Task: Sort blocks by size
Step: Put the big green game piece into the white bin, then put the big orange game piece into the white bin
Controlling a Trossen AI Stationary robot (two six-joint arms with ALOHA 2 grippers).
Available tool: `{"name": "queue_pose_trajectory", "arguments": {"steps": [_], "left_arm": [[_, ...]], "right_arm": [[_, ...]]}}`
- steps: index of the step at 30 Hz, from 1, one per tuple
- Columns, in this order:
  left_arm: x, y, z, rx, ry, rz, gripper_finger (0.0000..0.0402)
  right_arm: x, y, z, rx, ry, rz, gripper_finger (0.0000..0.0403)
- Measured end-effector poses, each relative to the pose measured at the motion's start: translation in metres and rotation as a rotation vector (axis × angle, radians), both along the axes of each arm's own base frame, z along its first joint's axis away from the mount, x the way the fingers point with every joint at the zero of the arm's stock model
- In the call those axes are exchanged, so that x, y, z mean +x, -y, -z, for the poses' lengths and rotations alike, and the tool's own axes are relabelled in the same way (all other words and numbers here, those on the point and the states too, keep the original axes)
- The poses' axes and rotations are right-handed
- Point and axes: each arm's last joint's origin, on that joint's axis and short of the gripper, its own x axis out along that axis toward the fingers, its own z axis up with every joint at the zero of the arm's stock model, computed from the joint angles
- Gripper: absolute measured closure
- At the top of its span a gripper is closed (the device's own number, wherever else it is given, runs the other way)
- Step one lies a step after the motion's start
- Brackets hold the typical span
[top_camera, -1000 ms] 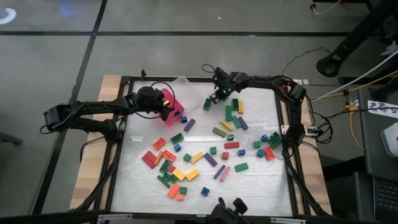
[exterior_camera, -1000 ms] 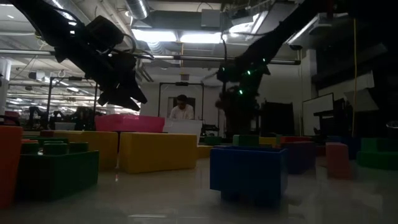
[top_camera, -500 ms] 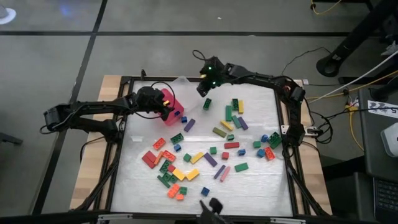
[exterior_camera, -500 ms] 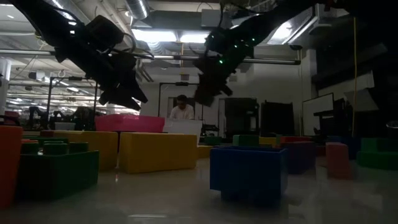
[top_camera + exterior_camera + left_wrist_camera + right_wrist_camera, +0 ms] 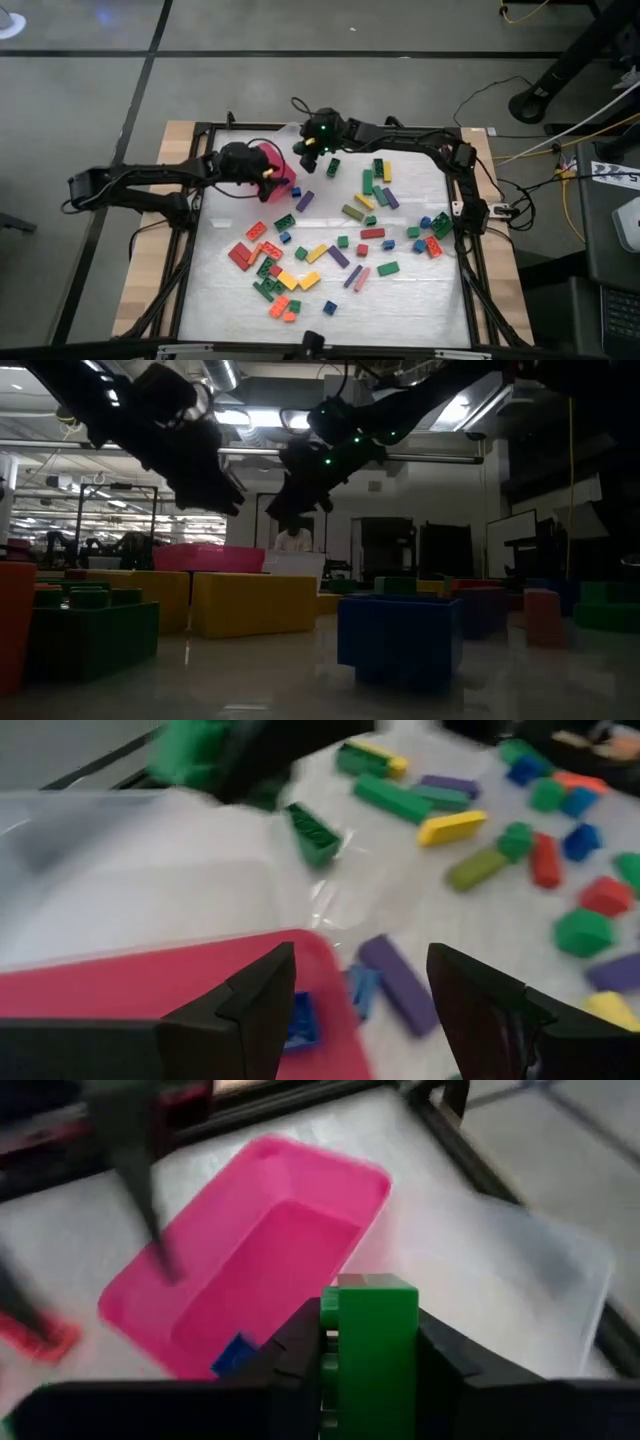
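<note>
At the far edge of the worktop (image 5: 400,300), toward its left half, the right gripper (image 5: 310,148) is seen raised above the surface with a green block (image 5: 368,1342) pinched between its fingers; in the right wrist view the block's long axis runs along the line of the fingers, its far end standing clear of the tips. Two containers lie just ahead of and below that gripper: the pink tray (image 5: 262,1260), in which a small blue block (image 5: 234,1354) already rests, and the clear plastic tray (image 5: 520,1280) touching or nearly touching it on one side. From above, the held block is placed over the boundary between the two, the clear tray under or just behind the gripper and the pink tray (image 5: 276,168) just to its left. The coming release is judged to turn on this: which tray lies directly beneath the block cannot be told with certainty, so a small shift one way or the other would decide the sorting.

The left gripper (image 5: 360,1010) hangs over the near rim of the pink tray with its fingers spread and nothing between them; it is the nearer arm to that tray, though empty. The remaining blocks (image 5: 330,250) are scattered across the middle and right of the worktop, a few of them close beside the pink tray, another green block (image 5: 333,167) lying just beside the right gripper.
</note>
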Motion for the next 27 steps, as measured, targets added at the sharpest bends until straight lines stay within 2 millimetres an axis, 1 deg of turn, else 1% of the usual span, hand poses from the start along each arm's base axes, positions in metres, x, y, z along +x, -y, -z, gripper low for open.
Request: {"name": "queue_pose_trajectory", "arguments": {"steps": [4, 7, 12, 15, 18, 21, 24, 27], "left_arm": [[-0.006, 0.017, -0.010, 0.002, 0.019, 0.063, 0.0188], [-0.013, 0.032, -0.017, -0.015, 0.027, 0.116, 0.0188], [-0.024, 0.060, -0.020, -0.131, 0.007, 0.188, 0.0188], [-0.025, 0.076, -0.019, -0.190, -0.011, 0.229, 0.0188], [-0.024, 0.091, -0.017, -0.208, -0.029, 0.242, 0.0188], [-0.025, 0.104, -0.014, -0.211, -0.053, 0.246, 0.0188], [-0.027, 0.115, -0.014, -0.195, -0.051, 0.245, 0.0188], [-0.029, 0.123, -0.013, -0.177, -0.048, 0.228, 0.0188]], "right_arm": [[0.001, 0.001, 0.000, -0.048, -0.007, 0.059, 0.0304], [0.001, 0.001, 0.000, -0.088, -0.020, 0.080, 0.0290], [0.001, 0.001, -0.001, -0.089, -0.018, 0.081, 0.0235], [0.001, 0.001, -0.001, -0.089, -0.017, 0.081, 0.0202], [0.001, 0.002, -0.001, -0.090, -0.016, 0.082, 0.0180], [0.001, 0.002, -0.001, -0.089, -0.017, 0.081, 0.0169], [0.000, 0.001, -0.001, -0.085, -0.025, 0.079, 0.0167], [-0.005, -0.002, -0.011, -0.058, -0.022, 0.044, 0.0167]]}}
